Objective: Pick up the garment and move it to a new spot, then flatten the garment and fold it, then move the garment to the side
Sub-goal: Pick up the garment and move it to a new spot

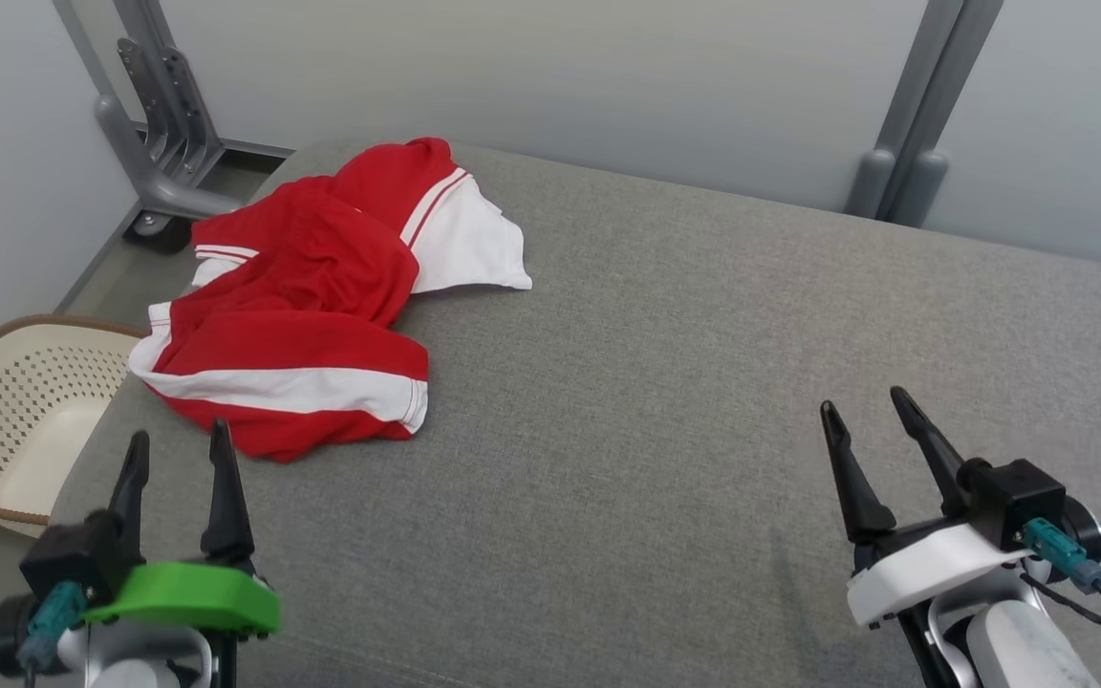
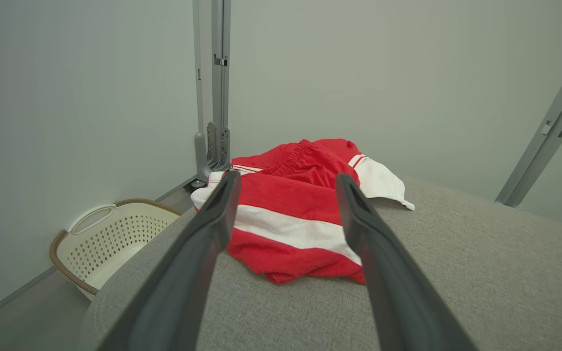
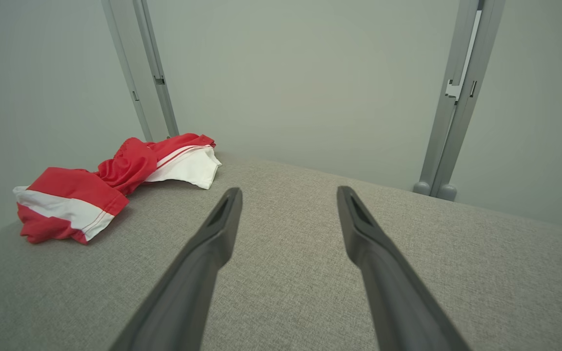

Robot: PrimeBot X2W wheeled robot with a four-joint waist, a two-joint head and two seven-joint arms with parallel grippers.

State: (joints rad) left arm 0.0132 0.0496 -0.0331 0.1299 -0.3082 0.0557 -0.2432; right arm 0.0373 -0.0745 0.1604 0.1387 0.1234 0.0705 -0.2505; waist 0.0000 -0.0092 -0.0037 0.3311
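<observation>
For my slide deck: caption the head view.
Crumpled red-and-white garment on the grey surface; left gripper and right gripper open, not touching it.

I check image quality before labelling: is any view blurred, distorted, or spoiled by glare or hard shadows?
Head view: soft even light, no glare, the garment sharp, shadows faint. Left wrist view: the left fingers loom large and slightly soft near the lens. Right wrist view: the wide angle tilts the grey posts outward.

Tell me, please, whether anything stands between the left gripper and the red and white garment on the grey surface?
Nothing visible does. The left gripper, jaws open, points at the near edge of the garment, with bare grey surface between them. The basket stands off to the left, below the surface, out of the path.
</observation>
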